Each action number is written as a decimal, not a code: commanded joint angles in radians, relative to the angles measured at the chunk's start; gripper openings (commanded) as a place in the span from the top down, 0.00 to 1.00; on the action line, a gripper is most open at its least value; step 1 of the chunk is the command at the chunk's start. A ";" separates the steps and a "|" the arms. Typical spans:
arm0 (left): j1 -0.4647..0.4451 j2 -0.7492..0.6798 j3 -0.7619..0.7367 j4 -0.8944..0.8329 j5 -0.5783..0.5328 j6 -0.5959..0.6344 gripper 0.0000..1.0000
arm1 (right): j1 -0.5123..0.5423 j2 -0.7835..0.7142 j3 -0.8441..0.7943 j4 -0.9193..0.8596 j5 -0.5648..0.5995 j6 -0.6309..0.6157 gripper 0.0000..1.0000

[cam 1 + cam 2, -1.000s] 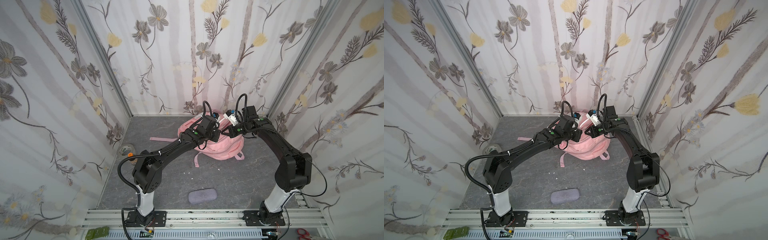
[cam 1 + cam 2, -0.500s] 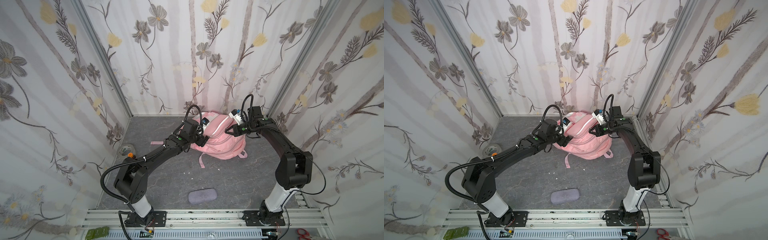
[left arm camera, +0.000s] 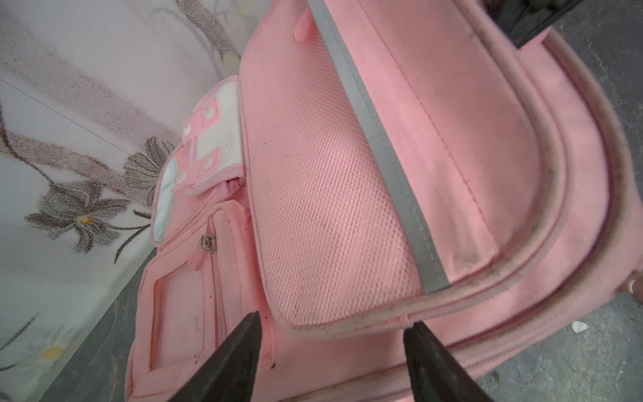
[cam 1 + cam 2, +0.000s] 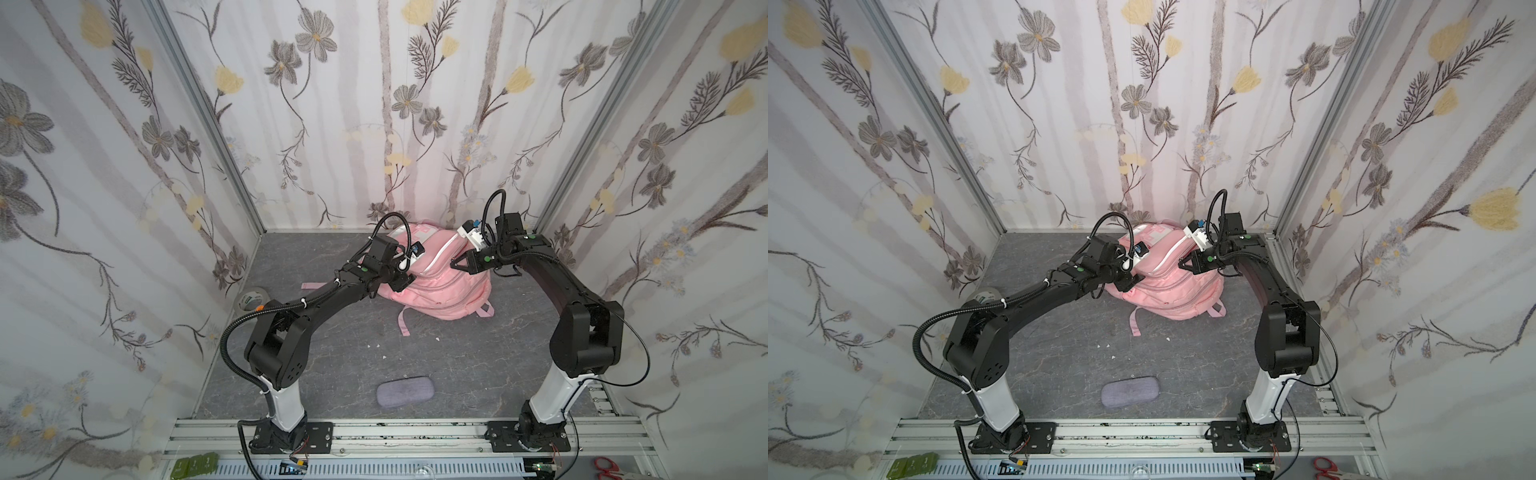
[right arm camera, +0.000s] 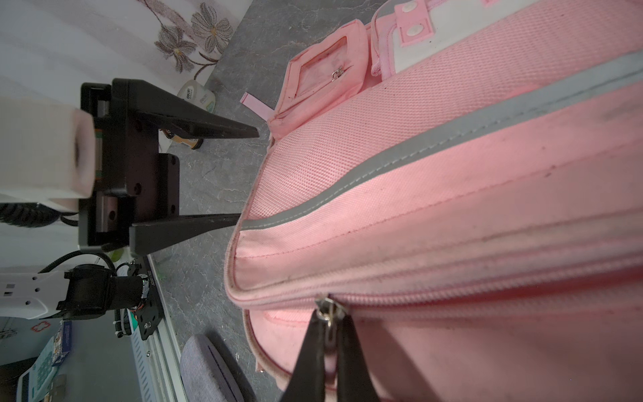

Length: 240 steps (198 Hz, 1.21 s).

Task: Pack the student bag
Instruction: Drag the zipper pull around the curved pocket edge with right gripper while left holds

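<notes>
student bag (image 4: 440, 291) lies at the back of the counter (image 4: 478, 361), by the rear wall. right tool (image 5: 330, 316) pinched tight on its zipper pull (image 5: 324, 306). left tool (image 3: 334, 320) spread wide at the bag's left edge, holding nothing. grey pouch (image 4: 405, 390) near the front.

The student bag (image 4: 440, 291) lies at the back edge of the counter (image 4: 478, 361), slightly right of middle. A tape roll (image 4: 250, 300) sits by the left edge, well apart. A case (image 4: 405, 390) lies near the front edge, midway. The left gripper (image 3: 334, 318) is just beside the bag's left side; the right gripper (image 4: 455, 264) has its jaws pinched on a zip pull (image 5: 326, 309) on its right.
</notes>
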 commanded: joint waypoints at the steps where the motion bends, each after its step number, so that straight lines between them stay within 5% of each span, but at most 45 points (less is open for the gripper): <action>1: 0.002 0.020 0.032 0.014 0.063 0.028 0.40 | 0.003 0.010 -0.002 0.013 -0.071 -0.019 1.00; 30: 0.000 0.039 0.039 -0.029 0.131 0.030 0.48 | 0.002 0.012 0.001 0.012 -0.082 -0.013 1.00; 99: -0.013 0.033 0.074 -0.046 0.192 0.041 1.00 | 0.002 0.029 0.028 -0.009 -0.071 -0.011 1.00; 176: -0.080 -0.013 0.053 0.060 0.210 -0.127 1.00 | 0.039 0.058 0.076 -0.055 -0.044 0.065 1.00; 240: -0.132 0.030 0.079 0.088 0.011 -0.347 1.00 | 0.099 0.035 0.084 -0.044 -0.012 0.100 1.00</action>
